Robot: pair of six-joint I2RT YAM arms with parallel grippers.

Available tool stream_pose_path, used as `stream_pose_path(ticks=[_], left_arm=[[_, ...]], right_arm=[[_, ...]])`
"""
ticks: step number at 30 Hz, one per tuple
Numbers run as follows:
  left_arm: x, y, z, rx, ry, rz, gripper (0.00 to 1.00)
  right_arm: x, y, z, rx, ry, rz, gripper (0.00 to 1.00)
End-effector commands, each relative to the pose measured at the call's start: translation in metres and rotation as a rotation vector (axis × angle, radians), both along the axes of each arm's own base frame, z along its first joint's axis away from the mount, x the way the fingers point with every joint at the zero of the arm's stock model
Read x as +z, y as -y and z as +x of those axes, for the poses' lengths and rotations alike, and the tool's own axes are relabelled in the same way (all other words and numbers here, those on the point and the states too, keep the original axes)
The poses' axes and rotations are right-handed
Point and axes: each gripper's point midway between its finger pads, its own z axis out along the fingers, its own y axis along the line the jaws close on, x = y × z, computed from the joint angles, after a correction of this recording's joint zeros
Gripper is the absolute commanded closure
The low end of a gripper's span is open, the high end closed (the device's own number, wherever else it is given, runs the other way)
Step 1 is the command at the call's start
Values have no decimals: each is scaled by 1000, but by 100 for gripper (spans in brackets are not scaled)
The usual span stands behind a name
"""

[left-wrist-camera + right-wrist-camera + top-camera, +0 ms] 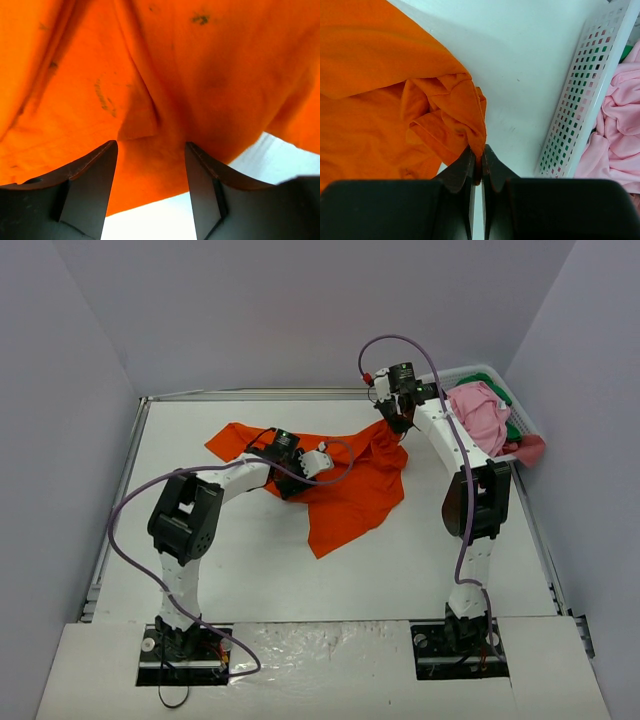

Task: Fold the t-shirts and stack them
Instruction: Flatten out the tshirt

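Right pincer (pixel 477 159): jaws together, clamped on a bunched edge of the orange t-shirt (pixel 380 100). From that grip the cloth runs off to the pincer's left, crumpled on the desk (pixel 250 560). Close on the pincer's right stands the basket (pixel 575 110), apart from the held cloth, holding the pink t-shirt (pixel 620 120) and the green t-shirt (pixel 514 429) partly under it.

Left pincer (pixel 150 146): jaws apart, gripping nothing. Orange cloth lies creased directly ahead of and between the tips. Whether they touch it cannot be determined.
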Motion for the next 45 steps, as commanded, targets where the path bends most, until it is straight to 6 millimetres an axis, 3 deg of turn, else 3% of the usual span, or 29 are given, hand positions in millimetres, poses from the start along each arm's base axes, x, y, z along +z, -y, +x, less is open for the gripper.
stream_pose_path(ticks=[1, 14, 45], left_arm=[[24, 7, 23, 16, 105, -10, 46], [30, 10, 32, 27, 127, -13, 49], [5, 18, 25, 3, 27, 20, 50]], right_arm=[[-4, 2, -6, -1, -20, -24, 100], [-11, 2, -6, 4, -31, -32, 100], [-21, 8, -7, -3, -52, -69, 100]])
